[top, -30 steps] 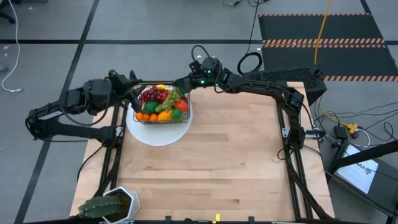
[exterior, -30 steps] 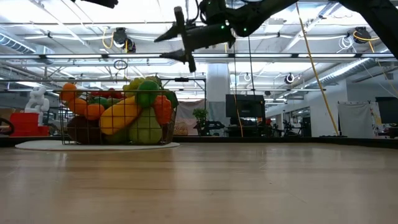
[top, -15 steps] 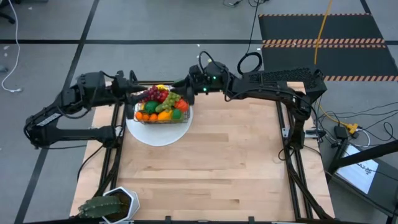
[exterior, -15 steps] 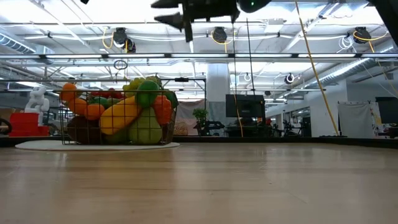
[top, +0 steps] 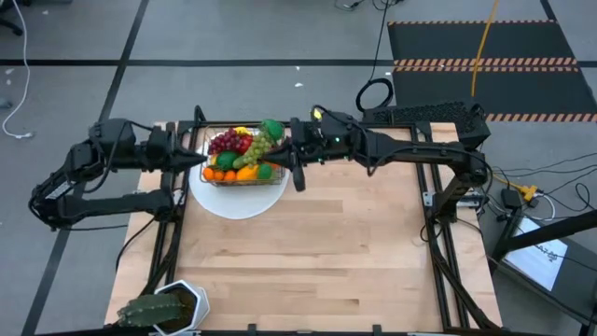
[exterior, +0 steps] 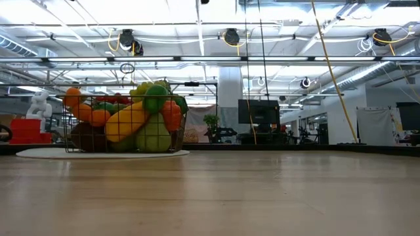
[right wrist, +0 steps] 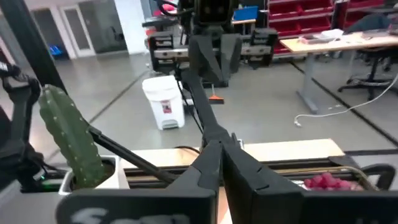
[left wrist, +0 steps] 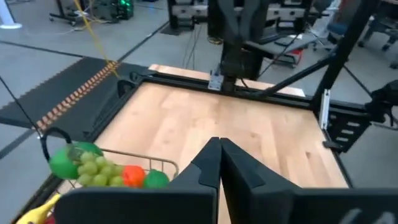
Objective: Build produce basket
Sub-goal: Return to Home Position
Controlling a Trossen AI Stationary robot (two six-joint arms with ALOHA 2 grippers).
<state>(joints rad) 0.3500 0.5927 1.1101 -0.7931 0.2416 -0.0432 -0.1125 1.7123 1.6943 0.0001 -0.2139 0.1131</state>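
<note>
The basket (top: pixel 239 181) sits on a white plate (top: pixel 238 202) near the desk (top: pixel 326 243) edge, heaped with produce (top: pixel 244 147). No loose fruit shows elsewhere, so the filling looks done. The left hand (left wrist: pixel 219 144) and right hand (right wrist: pixel 221 145) flank the basket, both pinched closed and empty. What remains, I judge, is only parking the arms.

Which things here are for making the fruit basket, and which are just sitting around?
For the job:
- wire basket
- toy produce piled in it
- left gripper and right gripper, fingers shut, one on each side of the basket

Just lying about:
- white plate under the basket
- potted plant at the table corner
</note>
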